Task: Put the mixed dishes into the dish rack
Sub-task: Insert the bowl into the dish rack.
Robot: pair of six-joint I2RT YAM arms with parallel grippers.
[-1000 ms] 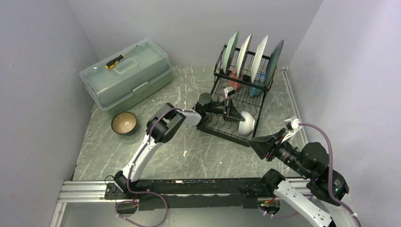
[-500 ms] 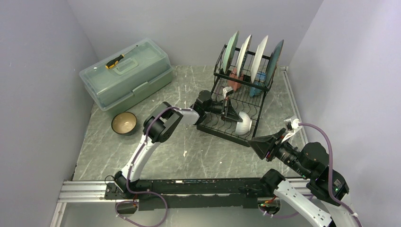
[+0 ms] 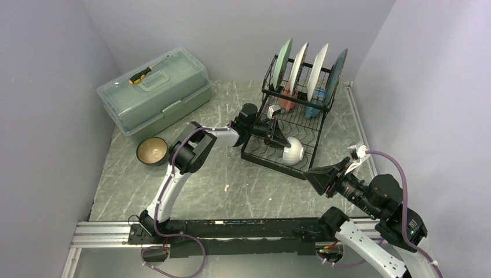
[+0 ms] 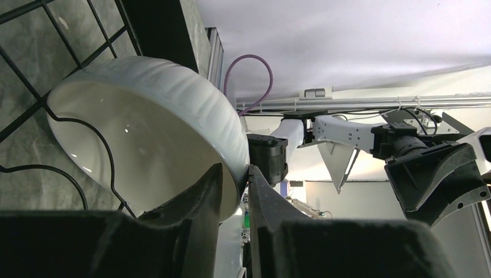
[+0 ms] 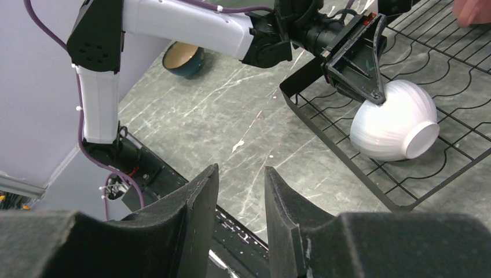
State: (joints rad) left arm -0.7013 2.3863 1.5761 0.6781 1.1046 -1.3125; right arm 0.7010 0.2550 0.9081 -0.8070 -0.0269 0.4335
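Observation:
The black wire dish rack (image 3: 262, 158) stands at the back right with four plates (image 3: 299, 65) upright in its top slots. A pink mug (image 3: 284, 98) and a blue mug (image 3: 315, 109) sit under them. My left gripper (image 3: 282, 143) is opening at the rim of the small white bowl (image 3: 292, 152), one finger inside and one outside (image 4: 234, 171). The bowl (image 4: 150, 116) lies tilted on its side on the lower tier's wires (image 5: 394, 121). The tan bowl (image 3: 151, 151) sits on the table at the left. My right gripper (image 3: 308, 172) hovers open and empty in front of the rack (image 5: 241, 171).
A translucent green lidded box (image 3: 153, 95) stands at the back left with a yellow-and-black screwdriver (image 3: 142, 74) on its lid. Grey walls close in on the left, back and right. The arms' mounting rail (image 3: 231, 229) runs along the near edge.
My left gripper has drawn back to the left with the white bowl, which has shifted a little left on the lower tier. The right arm has not moved.

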